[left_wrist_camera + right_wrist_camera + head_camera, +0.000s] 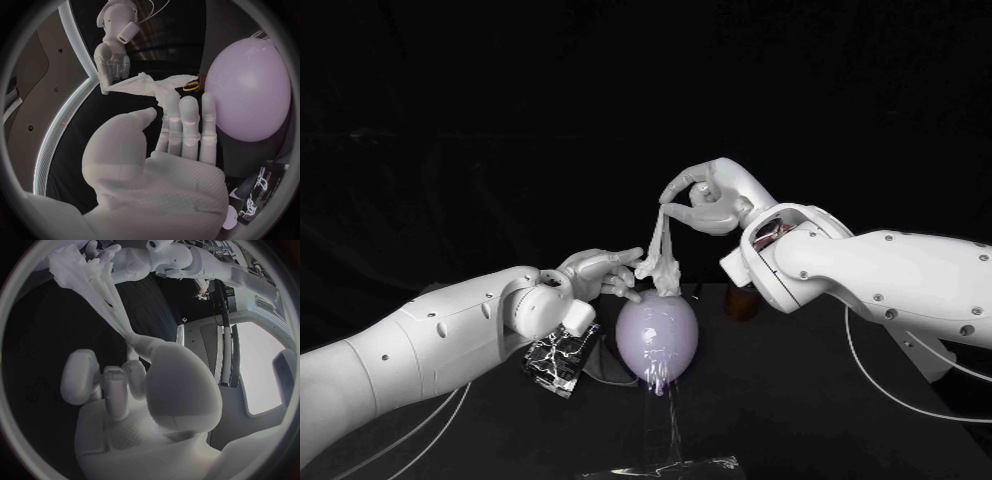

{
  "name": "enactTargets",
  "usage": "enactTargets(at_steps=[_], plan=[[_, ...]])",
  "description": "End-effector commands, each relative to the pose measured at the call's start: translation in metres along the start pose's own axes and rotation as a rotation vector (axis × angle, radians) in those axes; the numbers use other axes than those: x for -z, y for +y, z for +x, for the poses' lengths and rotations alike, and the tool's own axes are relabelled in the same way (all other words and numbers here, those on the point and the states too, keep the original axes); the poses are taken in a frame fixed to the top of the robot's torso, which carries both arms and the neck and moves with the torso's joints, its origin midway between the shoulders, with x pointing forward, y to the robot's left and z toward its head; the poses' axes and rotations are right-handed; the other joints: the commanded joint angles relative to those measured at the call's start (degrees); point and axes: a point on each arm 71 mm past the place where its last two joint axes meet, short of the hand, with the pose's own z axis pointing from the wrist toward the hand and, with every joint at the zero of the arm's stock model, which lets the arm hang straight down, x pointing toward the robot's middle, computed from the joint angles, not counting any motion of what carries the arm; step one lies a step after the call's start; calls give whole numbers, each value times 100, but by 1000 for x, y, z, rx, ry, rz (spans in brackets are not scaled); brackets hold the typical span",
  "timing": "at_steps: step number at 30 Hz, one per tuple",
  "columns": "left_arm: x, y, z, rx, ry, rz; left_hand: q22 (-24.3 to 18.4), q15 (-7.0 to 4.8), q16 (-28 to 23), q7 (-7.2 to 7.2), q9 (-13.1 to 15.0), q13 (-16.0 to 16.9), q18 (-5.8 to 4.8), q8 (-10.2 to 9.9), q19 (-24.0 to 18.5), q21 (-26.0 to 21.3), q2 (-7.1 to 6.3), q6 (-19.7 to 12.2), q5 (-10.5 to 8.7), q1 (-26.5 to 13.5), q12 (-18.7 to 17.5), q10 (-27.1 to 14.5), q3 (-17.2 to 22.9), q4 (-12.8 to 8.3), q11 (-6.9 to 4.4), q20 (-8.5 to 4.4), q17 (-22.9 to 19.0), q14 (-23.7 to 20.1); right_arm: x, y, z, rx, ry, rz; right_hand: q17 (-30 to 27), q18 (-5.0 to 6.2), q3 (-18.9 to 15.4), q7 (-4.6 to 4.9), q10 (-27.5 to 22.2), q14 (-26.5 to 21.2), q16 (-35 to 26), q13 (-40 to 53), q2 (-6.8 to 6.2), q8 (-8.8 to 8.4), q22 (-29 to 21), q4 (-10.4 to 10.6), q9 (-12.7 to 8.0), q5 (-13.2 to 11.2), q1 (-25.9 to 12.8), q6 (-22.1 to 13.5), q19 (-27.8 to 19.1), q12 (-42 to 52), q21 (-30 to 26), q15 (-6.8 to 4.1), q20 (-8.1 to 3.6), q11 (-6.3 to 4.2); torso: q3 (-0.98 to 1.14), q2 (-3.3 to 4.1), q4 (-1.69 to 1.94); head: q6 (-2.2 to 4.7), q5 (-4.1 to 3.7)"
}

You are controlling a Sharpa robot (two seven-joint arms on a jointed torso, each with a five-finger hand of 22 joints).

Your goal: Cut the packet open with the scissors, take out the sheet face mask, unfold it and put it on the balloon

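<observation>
In the head view, the right robot hand [701, 195] is seen above the centre of the frame, pinching the top of the sheet face mask [658, 245]. The mask hangs as a twisted, rope-like strip down to the left robot hand [607, 272], left of centre, whose fingers are extended beside its lower, bunched end. The balloon [656, 335] stands just below that end, at the middle of the tabletop [805, 400]. The opened packet [560, 358] lies at lower left, beside the left wrist. The unfolding step is judged to be in hand, and the mask is not yet spread.

In the left wrist view, the left robot hand [178, 135] is shown with long fingers extended and the mask [147, 85] gathered at their tips, stretched towards the right robot hand [112, 62]. The balloon [250, 95] is close beside the fingers. A fresh grip on a single edge is advised, not on the whole bunch.

In the right wrist view, the mask [94, 280] is seen drawn out from between the thumb and curled fingers of the right robot hand [137, 385] and fanning wider at the left robot hand [109, 255]. The ends should be pulled apart sideways and gently, since wet sheet is likely to cling and tear.
</observation>
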Motion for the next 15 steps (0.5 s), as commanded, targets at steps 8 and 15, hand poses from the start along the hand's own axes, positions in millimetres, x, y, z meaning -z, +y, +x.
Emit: enactTargets(at_steps=[8,15], plan=[[2,3,2,-23,51,-51,-47,-20,54,-9,2,-34,79,-29,111,-54,-28,73,-11,169,57,-38,-64,41,-31,-10,-73,-23,6,-4,2,-2,57,27,1506,-21,14,-13,27,610,20,493,56,18,956,-25,4,15,-31,38,7,-22,-17,-13,-10,-2,-1,-5,-7,-99,-4],[3,4,-3,-23,24,-63,-64,-25,75,-8,6,-47,80,-34,154,-65,-57,91,-12,217,79,-27,-123,76,-33,-23,-108,-11,-2,-6,6,2,43,28,1506,-21,14,-13,27,610,20,493,56,18,956,-25,4,15,-31,38,7,-22,-17,-13,-10,-2,5,9,9,-109,-9]])
